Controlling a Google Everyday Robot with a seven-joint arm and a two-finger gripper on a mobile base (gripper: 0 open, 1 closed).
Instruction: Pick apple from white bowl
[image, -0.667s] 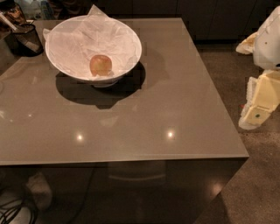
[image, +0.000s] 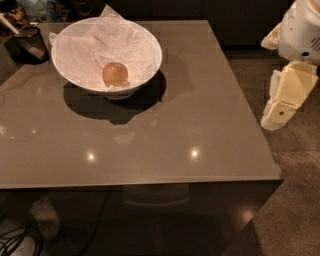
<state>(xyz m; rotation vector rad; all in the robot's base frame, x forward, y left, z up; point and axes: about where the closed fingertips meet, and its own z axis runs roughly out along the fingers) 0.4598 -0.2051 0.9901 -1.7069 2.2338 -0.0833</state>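
The white bowl (image: 75, 40) stands at the far left of the grey table, on a small foot and lined with crumpled white paper. The apple (image: 115, 74) lies inside it, near the front of the bowl, reddish-orange with a paler patch. My gripper (image: 281, 111) hangs at the right edge of the view, off the table's right side and pointing down. It is far to the right of the bowl and touches nothing.
A dark mesh cup (image: 29, 44) holding a few things stands just left of the bowl at the table's far left corner. The glossy grey table (image: 165, 145) has its front edge near the camera. Cables (image: 15, 240) lie on the floor at the lower left.
The arm at the right has risen a little and shifted slightly left. The bowl and apple have not moved.
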